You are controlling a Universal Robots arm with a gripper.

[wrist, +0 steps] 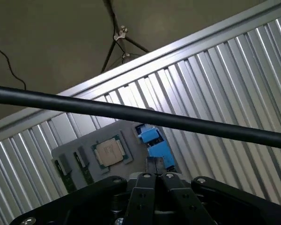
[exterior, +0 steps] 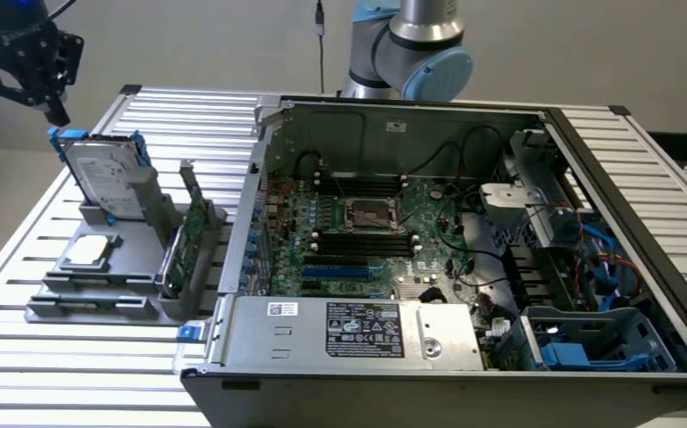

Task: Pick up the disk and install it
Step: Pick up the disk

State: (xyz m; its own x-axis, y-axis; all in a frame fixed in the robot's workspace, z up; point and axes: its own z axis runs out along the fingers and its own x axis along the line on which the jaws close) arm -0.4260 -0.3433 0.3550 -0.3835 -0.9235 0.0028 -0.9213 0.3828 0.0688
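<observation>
The disk (exterior: 105,178) stands upright in a grey holder (exterior: 94,299) at the exterior view's left, silver-grey with a white label and blue carrier rails. My gripper (exterior: 54,113) hangs just above the disk's upper corner, its tip close to the blue rail, with nothing held. In the wrist view the gripper (wrist: 155,165) is shut, its fingers pressed together, directly over the disk's blue rail (wrist: 154,140). Whether the tip touches the rail cannot be told.
A small square silver chip (wrist: 110,152) and a thin green card (exterior: 189,245) also sit in the holder. The open computer case (exterior: 463,241) fills the exterior view's right, with a blue drive bay (exterior: 588,343). Everything rests on a slatted metal table (exterior: 70,374). A black cable (wrist: 131,112) crosses the wrist view.
</observation>
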